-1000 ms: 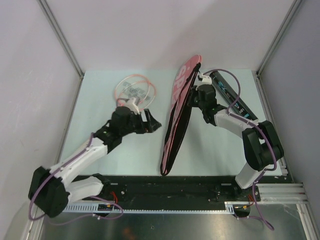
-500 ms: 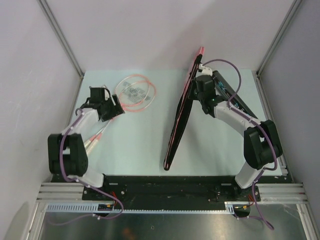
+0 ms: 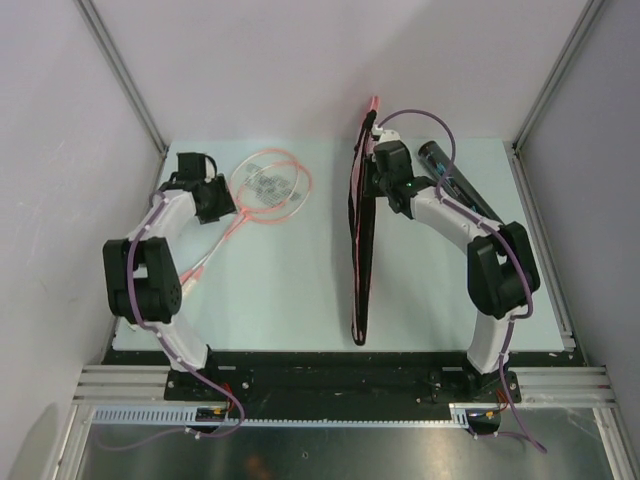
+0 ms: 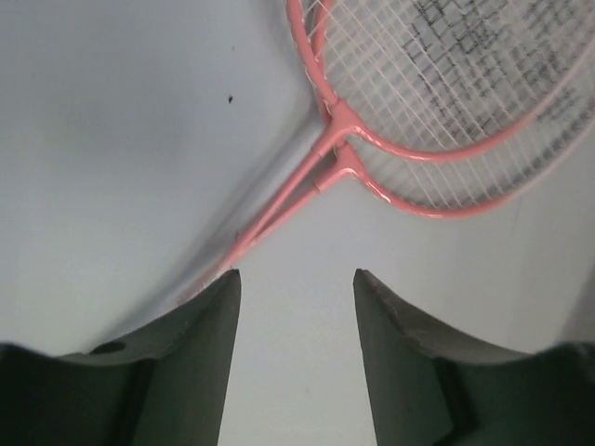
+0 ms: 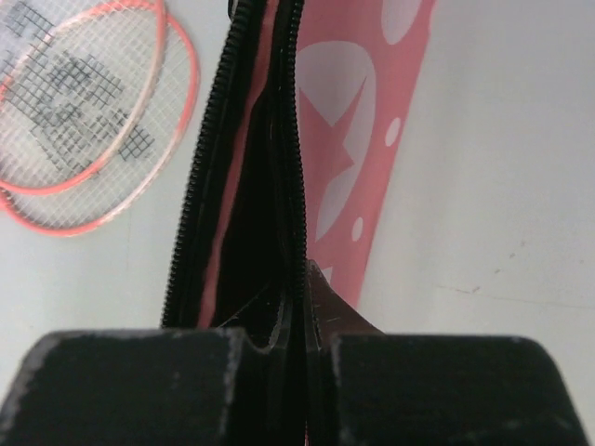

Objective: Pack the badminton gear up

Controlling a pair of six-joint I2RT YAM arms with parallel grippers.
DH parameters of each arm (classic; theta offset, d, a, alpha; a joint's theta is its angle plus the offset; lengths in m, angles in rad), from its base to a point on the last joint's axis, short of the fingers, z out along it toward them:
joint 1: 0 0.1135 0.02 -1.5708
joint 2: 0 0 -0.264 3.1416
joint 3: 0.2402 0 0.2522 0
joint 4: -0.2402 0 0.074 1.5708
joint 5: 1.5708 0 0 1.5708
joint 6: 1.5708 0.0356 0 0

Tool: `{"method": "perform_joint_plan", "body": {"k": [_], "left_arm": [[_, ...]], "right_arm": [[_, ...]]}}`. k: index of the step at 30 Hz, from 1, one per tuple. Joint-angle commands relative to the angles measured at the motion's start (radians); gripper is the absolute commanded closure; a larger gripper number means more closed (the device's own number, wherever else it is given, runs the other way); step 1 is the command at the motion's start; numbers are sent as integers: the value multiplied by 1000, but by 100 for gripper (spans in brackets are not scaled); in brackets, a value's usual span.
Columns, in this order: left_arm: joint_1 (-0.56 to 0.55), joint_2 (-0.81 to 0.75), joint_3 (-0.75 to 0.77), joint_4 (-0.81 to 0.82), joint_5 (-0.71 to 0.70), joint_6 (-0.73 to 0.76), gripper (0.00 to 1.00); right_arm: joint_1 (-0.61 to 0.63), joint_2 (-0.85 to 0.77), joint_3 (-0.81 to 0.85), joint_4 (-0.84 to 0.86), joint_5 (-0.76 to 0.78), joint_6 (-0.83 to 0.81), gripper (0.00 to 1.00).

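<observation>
Racket cover (image 3: pixel 360 240) swung upright, clamped by right gripper (image 5: pixel 299 316) for loading; left gripper (image 4: pixel 296 307) closing over racket shafts (image 4: pixel 279 209).

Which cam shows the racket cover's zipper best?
Right wrist: the racket cover is close up, zipper teeth and open mouth sharp. Top external shows it whole but edge-on, zipper unreadable. Left wrist doesn't show it.
</observation>
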Motion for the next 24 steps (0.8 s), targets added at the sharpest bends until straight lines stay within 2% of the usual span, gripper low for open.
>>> {"method": "perform_joint_plan", "body": {"k": [1, 2, 3, 7, 10, 11, 16, 20, 24], "left_arm": [[3, 103, 89, -39, -29, 121, 46], [3, 123, 108, -48, -50, 135, 51], [3, 156, 141, -63, -55, 149, 52], [3, 224, 184, -62, -60, 173, 48], [3, 270, 210, -62, -40, 173, 50], [3, 278, 222, -62, -40, 173, 54], [-1, 308, 260, -62, -61, 178, 65], [-24, 319, 257, -62, -61, 193, 65], [-61, 322, 245, -62, -103, 192, 60]], "right_arm": [[-65, 29, -10, 93, -208, 43, 100], [-74, 39, -13, 102, -257, 53, 100], [-88, 47, -13, 114, -277, 59, 100], [-97, 75, -13, 157, -340, 88, 100], [-97, 87, -12, 157, -348, 93, 100], [-95, 90, -13, 159, -351, 94, 100], [-94, 92, -13, 159, -351, 91, 100], [-83, 90, -15, 190, -351, 88, 100], [-76, 86, -13, 180, -346, 76, 100]]}}
